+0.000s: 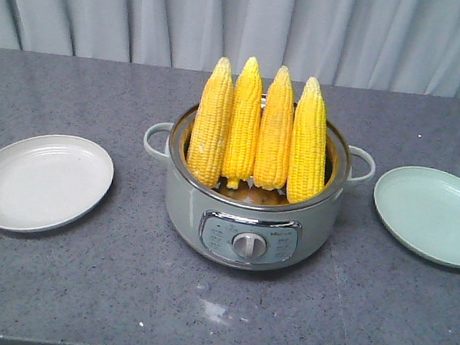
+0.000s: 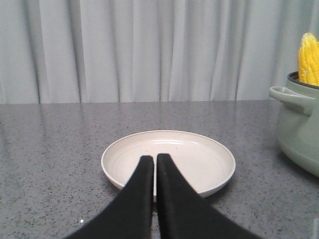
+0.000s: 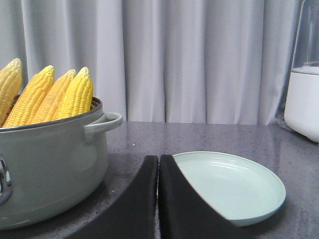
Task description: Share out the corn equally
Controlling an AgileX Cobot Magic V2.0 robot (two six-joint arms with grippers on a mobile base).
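Grey speckled counter [image 1: 80, 289] bears a pot [image 1: 249, 223] of four upright corn cobs [image 1: 244, 117], bright yellow and tapered, while left gripper [image 2: 154, 159] and right gripper [image 3: 158, 159] are clenched empty.

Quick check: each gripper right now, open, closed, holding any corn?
Left gripper: closed, holding nothing, facing the cream round plate.
Right gripper: closed, holding nothing, facing the pale green round plate.
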